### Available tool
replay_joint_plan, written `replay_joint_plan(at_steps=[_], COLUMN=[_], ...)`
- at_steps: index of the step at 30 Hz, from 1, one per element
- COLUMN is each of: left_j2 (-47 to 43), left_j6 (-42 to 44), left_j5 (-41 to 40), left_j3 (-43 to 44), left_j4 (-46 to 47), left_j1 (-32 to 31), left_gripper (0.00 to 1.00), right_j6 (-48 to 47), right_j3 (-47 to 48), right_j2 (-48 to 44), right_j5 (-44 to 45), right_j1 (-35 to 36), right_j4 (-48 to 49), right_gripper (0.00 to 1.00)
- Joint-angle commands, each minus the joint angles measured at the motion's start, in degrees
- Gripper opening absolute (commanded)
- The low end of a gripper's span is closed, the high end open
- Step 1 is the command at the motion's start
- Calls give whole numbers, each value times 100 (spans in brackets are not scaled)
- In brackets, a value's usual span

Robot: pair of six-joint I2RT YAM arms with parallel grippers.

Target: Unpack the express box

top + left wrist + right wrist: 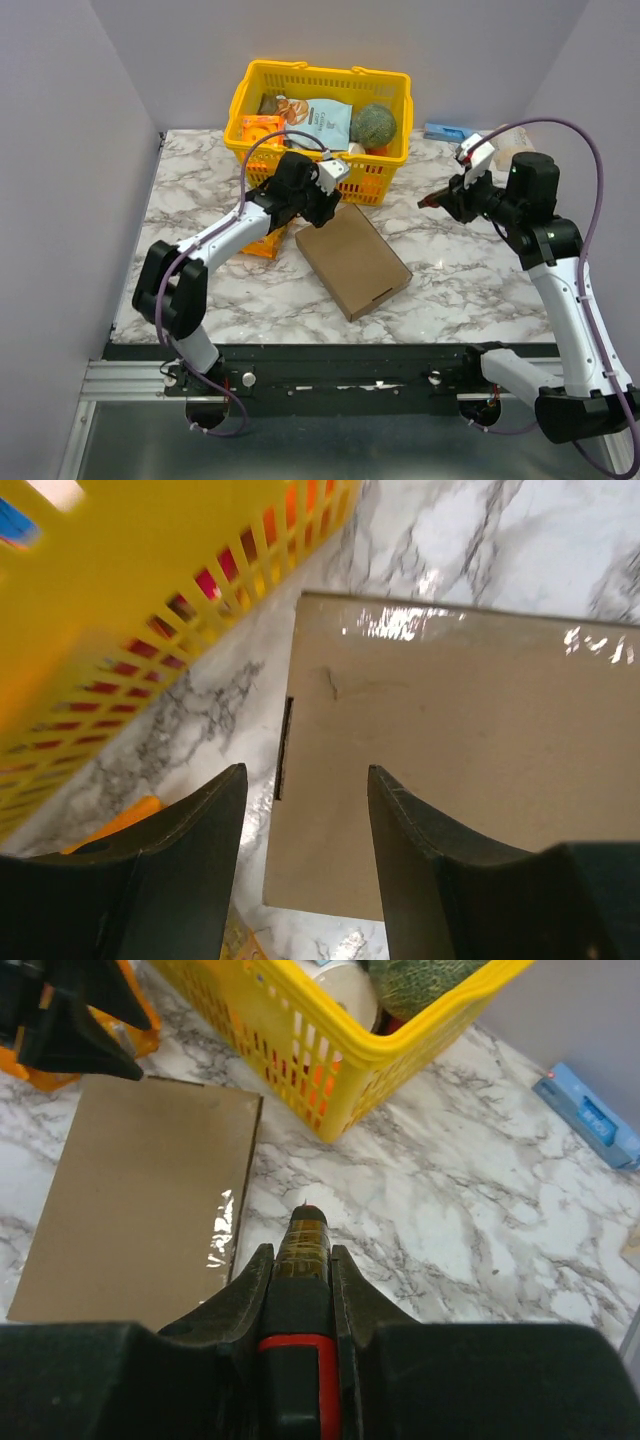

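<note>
1. Top view: the express box [352, 258] lies shut on the marble table [460, 270], just in front of the yellow basket [322, 115]. The left gripper [322, 205] hovers where the box meets the basket. The right gripper [440, 197] hangs further out from the basket's front.
2. Left wrist: jaws part open with nothing in them, over the box [460, 760] edge nearest the basket [120, 590]. Clear tape [400, 620] glints on top.
3. Right wrist: the right gripper [300, 1270] is clamped narrow on a slim dark tool [303, 1232] with a red tip, aimed at bare marble in front of the basket.
4. We reckon we're at the opening step, nothing's out yet. Next up: get that tip onto the taped seam while the left steadies the box.
</note>
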Motion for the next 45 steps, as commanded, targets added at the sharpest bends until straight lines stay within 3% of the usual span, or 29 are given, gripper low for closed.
replay_joint_plan(at_steps=[1, 3, 12, 14, 16, 21, 29, 34, 37, 41, 45], left_j2=[537, 704, 1443, 1610, 1619, 1374, 838, 486, 214, -322, -446], left_j6=[-99, -108, -126, -143, -152, -467, -758, -776, -636, -372, -274], left_j5=[530, 390, -15, 142, 554, 1039, 1022, 1136, 1023, 1276, 1488], left_j3=[134, 213, 670, 793, 663, 161, -568, -1034, -1237, -1299, -1088], left_j4=[-246, -237, -350, -587, -746, -940, -1089, -1160, -1238, -1028, -976], left_j1=[109, 109, 241, 276, 355, 399, 399, 391, 312, 294, 329], left_gripper=[61, 62, 65, 64, 63, 60, 57, 55, 56, 59, 60], right_j6=[-109, -327, -610, -540, -417, -66, -373, 127, 618, 497, 1086], right_j3=[182, 199, -73, 32, 67, -29, -91, 32, -169, -188, 417], right_j2=[34, 78, 78, 148, 202, 140, 438, 711, 781, 1097, 1642], right_j5=[-123, -694, -792, -801, -704, 198, 517, 0, -115, -800, -258], right_j1=[124, 124, 422, 475, 484, 624, 1283, 1433, 1433, 1442, 1451], right_j4=[-385, -665, -595, -657, -605, -271, -227, 106, 791, 1266, 1346], right_gripper=[0, 1, 4, 5, 0, 1, 1, 1, 0, 0, 0])
